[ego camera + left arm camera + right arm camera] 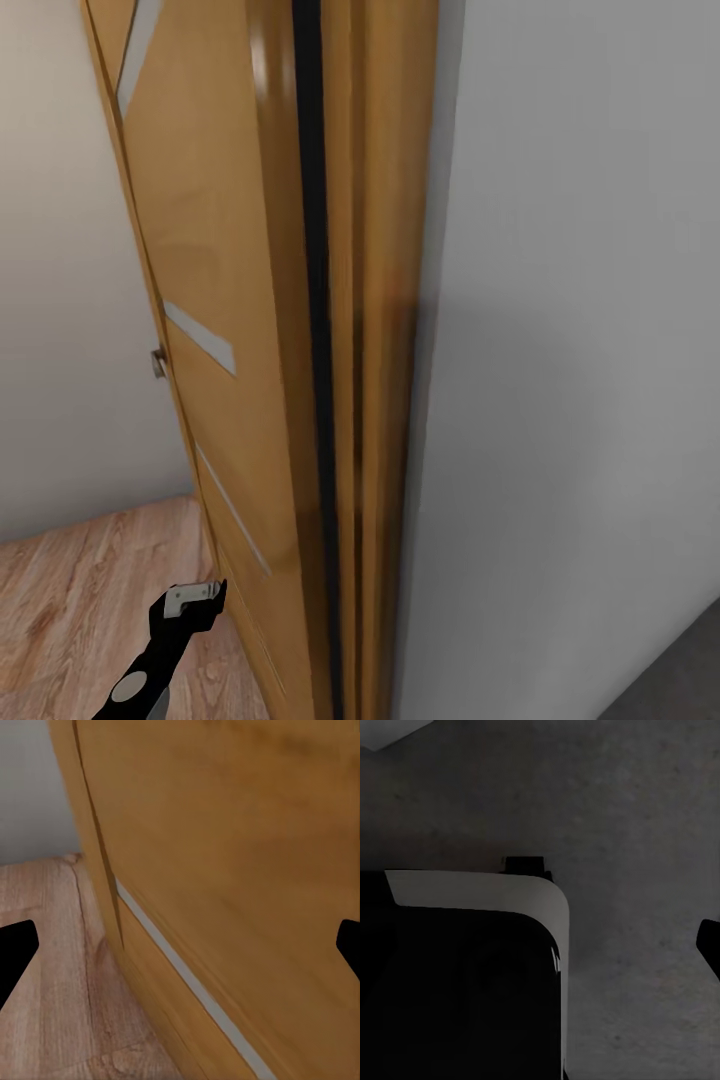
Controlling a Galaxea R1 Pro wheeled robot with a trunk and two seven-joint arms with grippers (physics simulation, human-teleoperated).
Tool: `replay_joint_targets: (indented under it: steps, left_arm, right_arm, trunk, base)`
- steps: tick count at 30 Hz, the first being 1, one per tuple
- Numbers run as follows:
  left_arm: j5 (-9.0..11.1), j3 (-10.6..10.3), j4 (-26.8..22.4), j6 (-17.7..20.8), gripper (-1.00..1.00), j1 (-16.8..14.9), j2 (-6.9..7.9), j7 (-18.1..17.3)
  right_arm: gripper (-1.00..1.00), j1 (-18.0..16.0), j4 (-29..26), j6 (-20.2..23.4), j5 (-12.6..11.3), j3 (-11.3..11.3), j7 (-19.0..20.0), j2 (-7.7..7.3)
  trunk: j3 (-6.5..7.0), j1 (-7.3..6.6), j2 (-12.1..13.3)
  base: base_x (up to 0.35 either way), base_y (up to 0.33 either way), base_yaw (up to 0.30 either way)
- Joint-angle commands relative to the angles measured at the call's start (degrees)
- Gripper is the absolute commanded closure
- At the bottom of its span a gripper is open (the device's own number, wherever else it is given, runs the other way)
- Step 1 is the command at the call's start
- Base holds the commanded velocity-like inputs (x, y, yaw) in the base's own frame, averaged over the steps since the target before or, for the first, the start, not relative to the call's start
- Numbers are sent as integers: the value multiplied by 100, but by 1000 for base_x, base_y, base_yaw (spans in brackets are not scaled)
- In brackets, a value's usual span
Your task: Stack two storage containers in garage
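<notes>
Neither orange-red storage container appears in these pictures, so I cannot say where they are. The robot looks to be in transit, at a doorway between rooms.

The wooden door (215,300) takes up the middle of the head view, seen nearly edge-on and swung open, with pale inlaid strips across its face and a small metal handle (158,362) at its left edge. The door frame (375,350) runs top to bottom just right of centre. Left of the door lie a cream wall and, at lower left, the light wood-plank floor (80,590), which fits the living room side. Right of the frame a pale grey wall (580,350) fills the picture, and a wedge of dark grey concrete floor (680,670) shows at the lower right corner; I judge that to be the garage side.

The left hand (200,595) sits at the bottom of the head view, left of centre, close beside the door's lower face; whether it touches the door I cannot tell. In the left wrist view its dark fingertips (16,949) stand at opposite edges of the picture, spread wide, with nothing between them but door and floor beyond: it is open and empty.

The right wrist view looks onto the dark concrete, with a black and pale grey part of the robot's own body (465,975) at lower left. One dark fingertip (709,945) shows at the right edge. Whether this hand is open or closed I cannot tell.
</notes>
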Motion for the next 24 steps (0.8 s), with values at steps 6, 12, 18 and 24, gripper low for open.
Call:
replay_joint_targets:
  steps: [6, 12, 18, 24]
  left_arm:
    - [59, -9, 4, -16, -100, -3, 2, -14]
    - [59, -9, 4, -16, -100, -3, 2, -14]
    - [59, -9, 4, -16, -100, -3, 2, -14]
    - [59, -9, 4, -16, -100, -3, 2, -14]
  right_arm:
    - [-100, -2, -2, -1, -1, -3, 15, -1]
    - [-100, -2, -1, -1, -1, -3, 15, -1]
    - [-100, -2, -2, -1, -8, -3, 22, -1]
    - [-100, -2, -2, -1, -6, -3, 23, -1]
  trunk:
    - [-6, 0, -3]
    - [-6, 0, -3]
    - [4, 0, -3]
    - [22, 0, -3]
  base:
    - [0, 136, 0]
    - [0, 22, -6]
    - [0, 4, -144]
    - [0, 1, -229]
